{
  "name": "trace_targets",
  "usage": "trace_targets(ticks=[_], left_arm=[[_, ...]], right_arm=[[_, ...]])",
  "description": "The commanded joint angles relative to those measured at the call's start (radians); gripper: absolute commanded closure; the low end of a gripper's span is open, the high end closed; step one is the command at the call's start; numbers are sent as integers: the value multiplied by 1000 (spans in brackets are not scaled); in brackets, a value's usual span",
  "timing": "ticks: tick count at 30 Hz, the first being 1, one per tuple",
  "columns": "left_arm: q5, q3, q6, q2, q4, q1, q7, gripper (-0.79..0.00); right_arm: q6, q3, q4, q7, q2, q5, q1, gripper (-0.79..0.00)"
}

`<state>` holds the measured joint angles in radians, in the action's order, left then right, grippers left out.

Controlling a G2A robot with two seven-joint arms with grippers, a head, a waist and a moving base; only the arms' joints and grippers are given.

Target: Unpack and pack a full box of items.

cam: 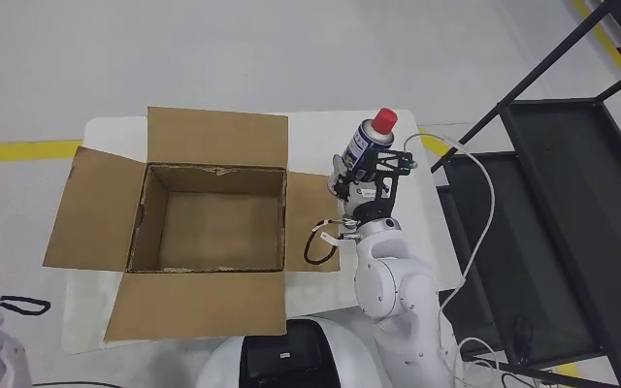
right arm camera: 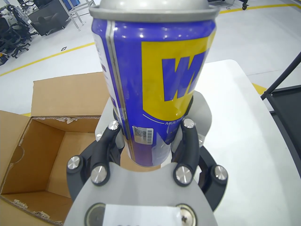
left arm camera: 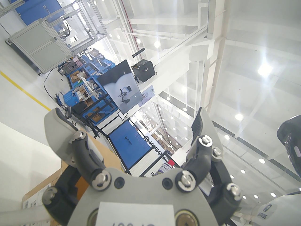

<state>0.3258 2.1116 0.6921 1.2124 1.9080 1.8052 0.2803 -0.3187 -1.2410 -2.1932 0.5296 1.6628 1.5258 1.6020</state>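
A blue and yellow spray can [cam: 370,143] with a red cap is held above the table, just past the right side of the open cardboard box [cam: 218,138]. My right gripper [cam: 354,173] is shut on the can's lower part; up close the can [right arm camera: 155,59] stands upright between the fingers [right arm camera: 200,111]. The box [right arm camera: 65,90] has all its flaps spread out, and I see nothing on its floor. My left gripper [left arm camera: 128,116] points up at the ceiling, open, with nothing between its fingers.
The white table [cam: 427,228] has bare room to the right of the box. A black metal rack [cam: 543,213] stands close by on the right. A black cable loop [cam: 315,247] hangs over the box's right flap.
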Motion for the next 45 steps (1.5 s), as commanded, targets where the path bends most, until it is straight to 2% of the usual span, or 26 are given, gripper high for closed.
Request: trace_targets(ticks=[1, 9, 10, 12, 17, 20, 23, 29, 40, 45], left_arm=[[0, 0, 0, 0, 0, 0, 0, -785], [0, 0, 0, 0, 0, 0, 0, -785], [0, 0, 0, 0, 0, 0, 0, -785], [0, 0, 0, 0, 0, 0, 0, -785], [0, 0, 0, 0, 0, 0, 0, -785], [0, 0, 0, 0, 0, 0, 0, -785], [0, 0, 0, 0, 0, 0, 0, -785], [0, 0, 0, 0, 0, 0, 0, -785], [0, 0, 0, 0, 0, 0, 0, -785], [0, 0, 0, 0, 0, 0, 0, -785]], right_arm=[[0, 0, 0, 0, 0, 0, 0, 0], [-6, -10, 3, -21, -1, 11, 1, 0], [-15, -21, 10, -52, -3, 38, 2, 0], [-12, -24, 4, -113, -2, -41, 15, 0], [30, -84, 24, -334, -11, -89, 82, 0], [17, -127, 78, -476, -16, -57, 124, 0], [15, -153, 150, -559, -18, -108, 137, 0], [11, -221, 293, -679, -21, -186, 104, 0], [-58, -257, 529, -746, -21, -240, -17, 0], [-40, -280, 648, -787, -23, -281, -65, 0]])
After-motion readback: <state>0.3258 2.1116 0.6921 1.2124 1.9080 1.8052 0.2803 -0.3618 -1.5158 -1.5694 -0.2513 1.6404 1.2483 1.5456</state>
